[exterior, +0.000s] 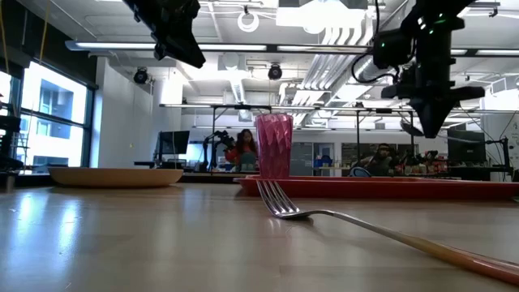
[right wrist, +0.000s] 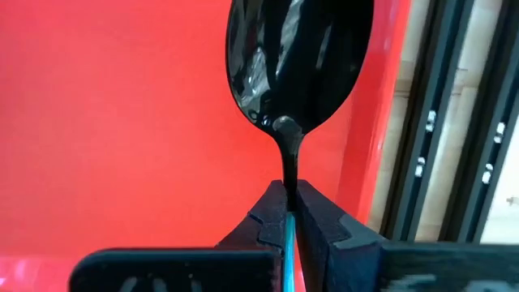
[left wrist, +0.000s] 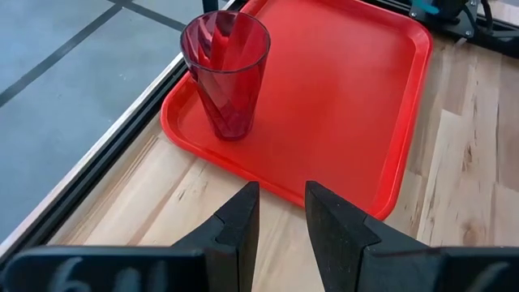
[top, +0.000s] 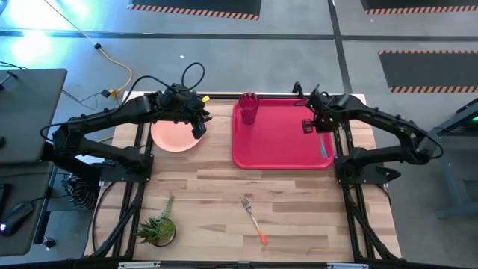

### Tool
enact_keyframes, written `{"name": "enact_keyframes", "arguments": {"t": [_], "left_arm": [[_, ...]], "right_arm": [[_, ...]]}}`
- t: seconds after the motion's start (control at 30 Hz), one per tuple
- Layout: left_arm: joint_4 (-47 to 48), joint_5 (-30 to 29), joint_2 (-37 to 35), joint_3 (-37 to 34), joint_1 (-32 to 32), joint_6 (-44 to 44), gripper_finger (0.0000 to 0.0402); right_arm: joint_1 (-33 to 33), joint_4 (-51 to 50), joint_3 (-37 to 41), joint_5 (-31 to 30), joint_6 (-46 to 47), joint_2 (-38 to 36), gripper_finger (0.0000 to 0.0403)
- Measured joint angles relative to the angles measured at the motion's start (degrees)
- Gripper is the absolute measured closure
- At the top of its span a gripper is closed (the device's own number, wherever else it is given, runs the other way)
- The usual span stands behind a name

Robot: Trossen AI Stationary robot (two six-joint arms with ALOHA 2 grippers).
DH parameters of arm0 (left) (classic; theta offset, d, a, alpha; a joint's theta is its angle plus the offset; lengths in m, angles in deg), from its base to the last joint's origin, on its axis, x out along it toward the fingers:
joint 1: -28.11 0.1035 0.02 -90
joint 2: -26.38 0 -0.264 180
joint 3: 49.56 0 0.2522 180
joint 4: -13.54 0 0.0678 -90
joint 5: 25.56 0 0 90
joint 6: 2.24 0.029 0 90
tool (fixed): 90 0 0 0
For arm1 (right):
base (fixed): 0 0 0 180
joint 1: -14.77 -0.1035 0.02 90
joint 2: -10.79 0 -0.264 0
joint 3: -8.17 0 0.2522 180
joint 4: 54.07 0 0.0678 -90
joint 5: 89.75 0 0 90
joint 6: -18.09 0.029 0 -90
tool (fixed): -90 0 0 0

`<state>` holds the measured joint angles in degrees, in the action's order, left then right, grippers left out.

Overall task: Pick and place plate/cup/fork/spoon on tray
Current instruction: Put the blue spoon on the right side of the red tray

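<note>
High view: tray (top: pixel 280 146) sits at the back right of the table (top: pixel 224 187), cup (top: pixel 249 108) upright in its far-left corner. That's the only item I'd count as placed.

Right gripper (top: pixel 320 123) hangs over the tray's right side. Right wrist view shows its fingers clenched on the neck of the spoon (right wrist: pixel 296 61), teal handle pinched between the pads, dark bowl sticking out over the red tray floor near the rim. Whether the spoon touches the tray I can't tell; in the low view the right gripper (exterior: pixel 430 113) looks well above it. So the spoon is mid-placement, not yet released.

Left gripper (top: pixel 198 123) hovers at the right edge of the plate (top: pixel 177 134), which lies on the table just left of the tray, not on it. Left wrist view: fingers (left wrist: pixel 239 231) slightly parted, nothing between them, pointed toward the tray's near rim and the cup.

Fork (top: pixel 255 218) lies alone on the front of the table, tines toward the tray, orange handle toward the front edge, well apart from both arms. Small potted plant (top: pixel 157 228) front left, not part of the job.

Status, as I read it: one of four done, spoon close, plate and fork left.
</note>
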<state>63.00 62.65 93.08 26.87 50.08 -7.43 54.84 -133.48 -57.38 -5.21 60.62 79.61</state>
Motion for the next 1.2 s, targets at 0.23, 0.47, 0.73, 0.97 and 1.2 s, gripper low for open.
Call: {"name": "enact_keyframes", "arguments": {"t": [0.23, 0.47, 0.73, 0.97, 1.2], "left_arm": [[-0.01, 0.0, 0.0, 0.0, 0.01, -0.66, 0.0312], [-0.01, 0.0, 0.0, 0.0, -0.01, -0.66, 0.0312], [-0.01, 0.0, 0.0, 0.0, 0.01, -0.77, 0.0312], [0.01, 0.0, 0.0, 0.0, 0.01, -0.78, 0.0312], [-0.01, 0.0, 0.0, 0.0, 0.01, -0.76, 0.0312]], "right_arm": [[4.31, 2.56, 0.04, 1.53, -1.55, 5.19, 0.0402], [5.69, 5.47, 0.09, 1.94, -4.04, 10.25, 0.0402], [5.98, 6.38, 0.11, 2.26, -6.63, 15.41, 0.0402], [8.24, 6.35, 0.13, 0.01, -8.03, 16.64, 0.0402], [9.83, 13.8, 7.14, 2.72, -6.36, 15.16, 0.0402]]}}
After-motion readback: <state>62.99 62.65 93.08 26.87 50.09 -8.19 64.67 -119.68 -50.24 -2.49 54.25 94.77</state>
